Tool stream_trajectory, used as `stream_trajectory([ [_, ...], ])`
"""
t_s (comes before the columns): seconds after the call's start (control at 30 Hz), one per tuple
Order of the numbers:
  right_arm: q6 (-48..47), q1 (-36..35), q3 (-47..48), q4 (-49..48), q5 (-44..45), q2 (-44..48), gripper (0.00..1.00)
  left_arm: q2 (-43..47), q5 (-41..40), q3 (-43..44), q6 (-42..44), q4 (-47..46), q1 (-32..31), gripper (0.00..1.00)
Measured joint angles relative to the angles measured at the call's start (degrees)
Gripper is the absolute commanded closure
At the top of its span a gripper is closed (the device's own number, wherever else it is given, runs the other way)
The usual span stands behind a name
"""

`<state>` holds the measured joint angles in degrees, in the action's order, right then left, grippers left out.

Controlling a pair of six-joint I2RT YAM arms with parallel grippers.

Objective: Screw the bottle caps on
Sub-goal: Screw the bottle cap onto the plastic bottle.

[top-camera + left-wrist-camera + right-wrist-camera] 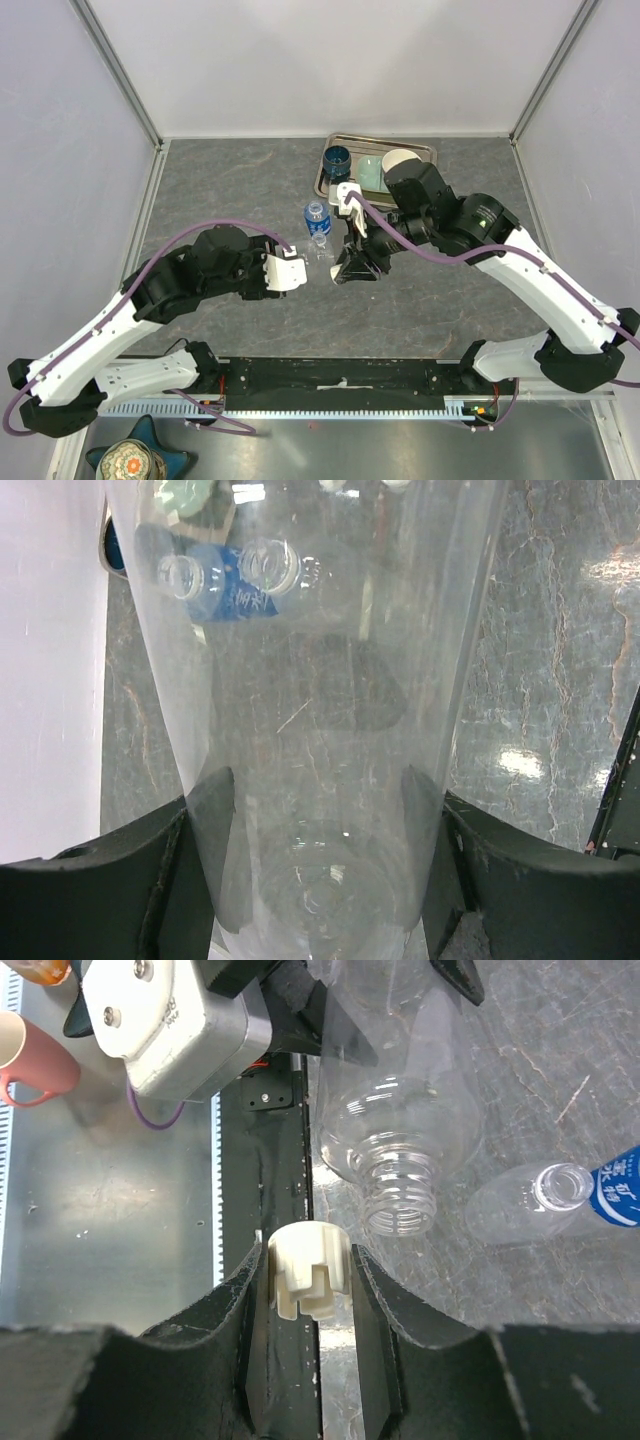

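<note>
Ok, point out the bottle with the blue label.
The bottle standing upright on the table; the other two bottles are unlabelled, one gripped by the left end effector and one also standing on the table.

From where I stand, I count three small clear plastic bottles with narrow necks: two bare bottles (400, 1120) and one blue-labelled bottle (560, 1200). Only one small round cream plastic screw cap (308, 1270) shows itself. There is one shallow metal tray (321, 182), one dark blue cup (337, 160), one white-and-tan bowl (400, 160), one pale green piece (372, 172) and one pink mug (30, 1060). The black-and-white robot arms number two: left arm (130, 320), right arm (540, 280).
</note>
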<state>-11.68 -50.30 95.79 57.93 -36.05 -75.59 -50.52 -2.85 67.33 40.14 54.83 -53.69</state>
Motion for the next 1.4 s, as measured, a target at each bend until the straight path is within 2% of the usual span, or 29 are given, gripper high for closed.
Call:
stream_trajectory([
  [0.4, -0.31, 0.0, 3.43, -0.52, 6.23, 0.55, 1.0, 0.85, 0.63, 0.0, -0.63, 0.35, 0.26, 0.75],
  [1.4, -0.13, 0.0, 1.18, -3.56, 5.7, -0.98, 1.0, 0.92, 3.04, 0.0, -0.76, 1.38, 0.37, 0.75],
])
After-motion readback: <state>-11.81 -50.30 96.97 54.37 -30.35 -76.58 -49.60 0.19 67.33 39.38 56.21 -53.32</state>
